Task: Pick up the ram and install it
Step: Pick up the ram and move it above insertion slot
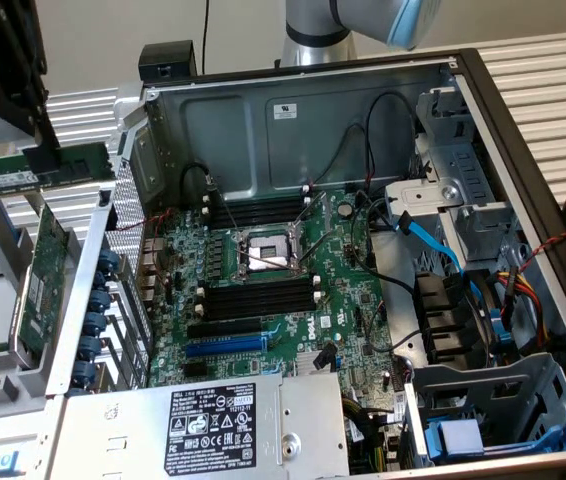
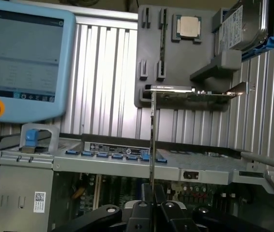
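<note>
A big open computer case (image 1: 293, 120) is lying on its side in front of me, and the green motherboard (image 1: 293, 335) is showing inside it. The grey robot arm (image 1: 313, 35) is standing behind the case, with a blue-capped joint up high. Its black gripper (image 1: 41, 152) is hanging at the exterior view's left, outside the case wall, with its fingers pointing down. The gripper is pinching the ram (image 1: 73, 165) by its top edge. The ram is a long thin green stick with a white label, and it is hanging level in the air with its flat side facing the camera. It is floating above a wider green expansion card (image 1: 38, 290) that is standing in a grey holder beside the case. The long black slots (image 1: 263, 298) with white clips are sitting next to the silver socket in the middle of the motherboard, well apart from the ram. In the wrist view, the two black fingers (image 2: 139, 217) are pressing on the ram (image 2: 152, 145) from both sides, and the ram is showing edge-on as a thin straight line. Past it, a grey tray (image 2: 175, 63) is resting on the ribbed table and holding a square chip (image 2: 188, 26). A hard drive (image 2: 243, 24) is leaning just beside the tray. A blue screen pad (image 2: 21, 58) with a red button is lying near it.
</note>
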Action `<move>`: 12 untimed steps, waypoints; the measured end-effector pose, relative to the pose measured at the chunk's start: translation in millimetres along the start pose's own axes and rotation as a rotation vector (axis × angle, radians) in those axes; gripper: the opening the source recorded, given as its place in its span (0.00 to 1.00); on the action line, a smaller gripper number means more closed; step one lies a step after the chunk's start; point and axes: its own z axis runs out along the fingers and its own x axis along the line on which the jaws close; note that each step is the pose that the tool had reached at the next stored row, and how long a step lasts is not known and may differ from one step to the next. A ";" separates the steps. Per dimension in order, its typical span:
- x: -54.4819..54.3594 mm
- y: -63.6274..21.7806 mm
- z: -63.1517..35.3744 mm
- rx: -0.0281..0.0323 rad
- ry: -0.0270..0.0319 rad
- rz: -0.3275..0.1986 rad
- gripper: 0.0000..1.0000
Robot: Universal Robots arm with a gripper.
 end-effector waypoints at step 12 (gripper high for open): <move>-8.1 -36.5 0.3 -0.0039 0.0325 0.001 0.13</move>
